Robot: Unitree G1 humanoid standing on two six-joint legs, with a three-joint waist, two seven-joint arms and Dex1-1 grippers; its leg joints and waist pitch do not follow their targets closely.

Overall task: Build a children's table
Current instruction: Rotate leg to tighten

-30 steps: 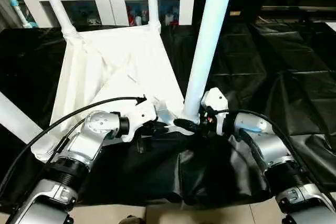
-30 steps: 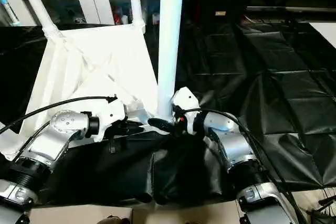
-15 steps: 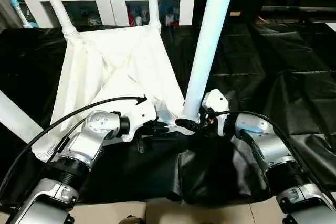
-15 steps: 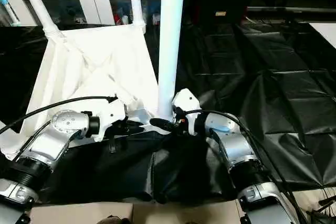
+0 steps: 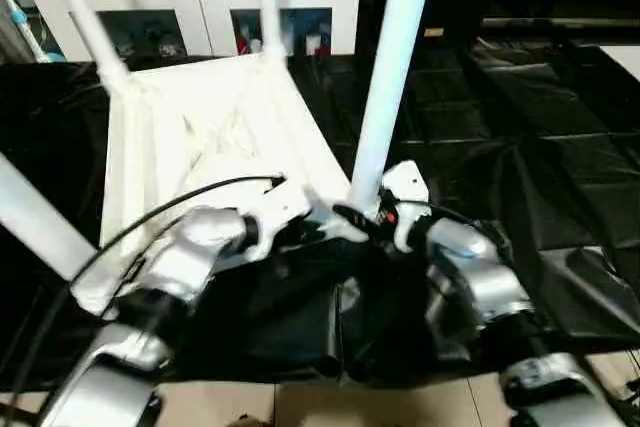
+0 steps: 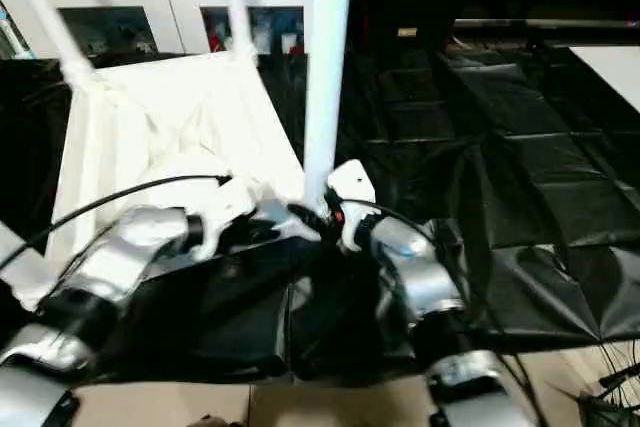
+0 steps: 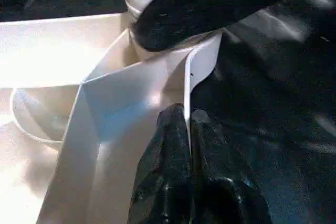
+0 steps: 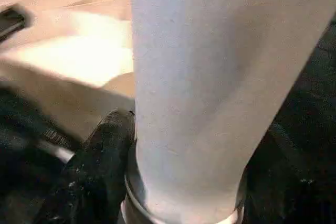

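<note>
Leg (image 5: pixel 388 67) base sits clamped inside right end effector (image 5: pixel 356 219).

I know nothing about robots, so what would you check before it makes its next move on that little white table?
1. Left tool pinched shut on the tabletop rim: ok.
2. Right tool closed around the base of the near leg: ok, one finger rests against it.
3. Near leg fully seated in its corner socket: cannot tell, the joint is mostly hidden.
4. All four legs standing up from the upturned top: ok.
5. Black cloth flat under the table: not ok, it is wrinkled and bunched by the arms.
</note>
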